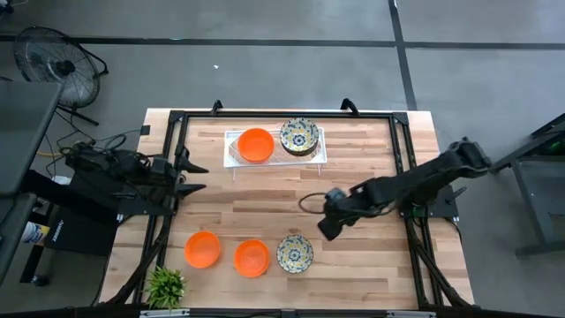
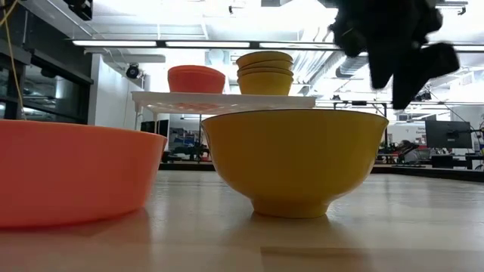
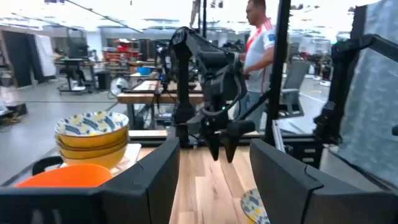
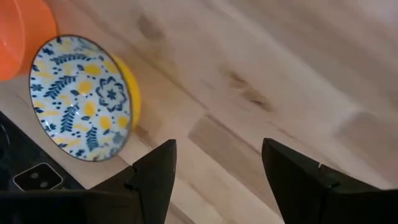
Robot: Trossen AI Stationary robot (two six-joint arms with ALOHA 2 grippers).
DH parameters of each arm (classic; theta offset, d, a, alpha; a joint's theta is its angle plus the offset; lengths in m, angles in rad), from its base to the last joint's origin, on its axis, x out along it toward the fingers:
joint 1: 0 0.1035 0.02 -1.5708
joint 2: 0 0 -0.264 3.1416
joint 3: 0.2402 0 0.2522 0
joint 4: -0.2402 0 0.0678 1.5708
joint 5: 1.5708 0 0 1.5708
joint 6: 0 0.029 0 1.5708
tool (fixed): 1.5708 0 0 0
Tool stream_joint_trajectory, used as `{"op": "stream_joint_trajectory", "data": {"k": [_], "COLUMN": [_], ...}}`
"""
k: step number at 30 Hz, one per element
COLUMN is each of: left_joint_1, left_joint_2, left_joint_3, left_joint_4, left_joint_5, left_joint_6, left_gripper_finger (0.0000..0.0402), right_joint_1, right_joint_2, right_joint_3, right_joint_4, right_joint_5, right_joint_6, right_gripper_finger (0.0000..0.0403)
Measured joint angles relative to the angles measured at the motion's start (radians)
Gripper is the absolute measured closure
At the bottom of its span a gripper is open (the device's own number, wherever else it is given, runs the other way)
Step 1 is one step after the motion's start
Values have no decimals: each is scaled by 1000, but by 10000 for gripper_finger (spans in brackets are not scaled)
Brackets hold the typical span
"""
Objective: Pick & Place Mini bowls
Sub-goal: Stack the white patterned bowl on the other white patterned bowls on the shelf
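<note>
Spanning the whole scene, the wooden table point(image 1: 371, 265) carries everything, with the white lattice tray point(image 1: 231, 150) raised at its far edge. Both dark arms reach in from the sides: the right gripper point(image 1: 325, 226) hangs above the middle of the table with its fingers spread apart and nothing between them, while the left gripper point(image 1: 196, 177) waits at the left edge, its fingers likewise released and empty.

On the tray, well beyond the right fingers, sit an orange-red bowl point(image 1: 255, 145) and, just beside it, a stack of floral-patterned bowls point(image 1: 299, 137); the left wrist view shows that stack as several yellow-sided bowls point(image 3: 92, 134) nested together.

Along the near edge of the table three more bowls stand in a row. Nearest the right fingertips, just off to one side and below them, is a single floral bowl point(image 4: 81, 96), cream inside with blue leaves and yellow outside. Next to it is an orange-red bowl point(image 1: 252, 258), and farther along another orange-red bowl point(image 1: 202, 249). A small green plant point(image 1: 165, 284) stands at the near left corner
</note>
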Motion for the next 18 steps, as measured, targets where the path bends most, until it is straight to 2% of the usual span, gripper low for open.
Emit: {"op": "stream_joint_trajectory", "data": {"k": [7,18], "left_joint_1": [0,0], "left_joint_2": [-46,-46], "left_joint_3": [0,0], "left_joint_4": [-59,-79], "left_joint_5": [38,130], "left_joint_6": [-22,-71], "left_gripper_finger": [211,211], "right_joint_1": [4,4], "right_joint_2": [128,89], "right_joint_3": [0,0], "right_joint_4": [179,211], "right_joint_5": [-80,-70], "right_joint_6": [-40,-113], "right_gripper_finger": [178,178]}}
